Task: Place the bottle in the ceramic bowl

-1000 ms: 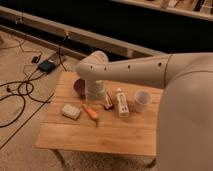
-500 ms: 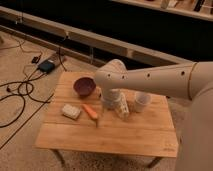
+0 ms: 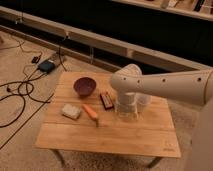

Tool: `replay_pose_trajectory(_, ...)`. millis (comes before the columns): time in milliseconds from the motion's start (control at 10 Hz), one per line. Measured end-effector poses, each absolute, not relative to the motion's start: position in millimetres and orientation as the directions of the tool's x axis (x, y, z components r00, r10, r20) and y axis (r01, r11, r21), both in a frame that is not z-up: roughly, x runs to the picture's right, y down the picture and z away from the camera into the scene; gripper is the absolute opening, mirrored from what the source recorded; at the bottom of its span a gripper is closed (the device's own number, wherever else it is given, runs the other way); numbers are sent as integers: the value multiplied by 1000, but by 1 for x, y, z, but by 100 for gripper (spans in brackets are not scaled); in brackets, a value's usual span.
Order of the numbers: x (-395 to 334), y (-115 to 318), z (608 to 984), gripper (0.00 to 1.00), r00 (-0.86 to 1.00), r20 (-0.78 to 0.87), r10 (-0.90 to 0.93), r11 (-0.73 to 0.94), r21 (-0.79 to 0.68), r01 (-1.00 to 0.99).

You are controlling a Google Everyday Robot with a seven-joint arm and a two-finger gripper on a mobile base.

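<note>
The ceramic bowl [image 3: 84, 86] is round, dark maroon and glossy, and stands on the back left part of the wooden table [image 3: 110, 137]. My gripper [image 3: 126, 112] hangs down from the white arm [image 3: 165, 85] at the table's middle right, to the right of the bowl and the dark red bar. It is well above the table where the bottle lay. The bottle is hidden behind the gripper and wrist.
A dark red bar [image 3: 106, 100] lies between the bowl and the gripper. An orange carrot-like piece [image 3: 91, 112] and a beige sponge [image 3: 71, 111] lie left of the gripper. A whitish cup [image 3: 144, 102] stands just behind it. Cables and a box [image 3: 47, 65] are on the floor at left.
The arm has swung right, from over the bowl to over the bottle's spot. The bowl is now uncovered and the bottle is covered by the gripper.
</note>
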State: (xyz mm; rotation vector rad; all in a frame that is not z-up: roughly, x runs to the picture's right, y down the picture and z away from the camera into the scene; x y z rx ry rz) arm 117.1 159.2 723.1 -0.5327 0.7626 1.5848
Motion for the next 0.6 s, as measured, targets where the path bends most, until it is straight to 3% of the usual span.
replay_pose_trajectory(600,157,157,768,65,-77,-728,681,20,123,-992)
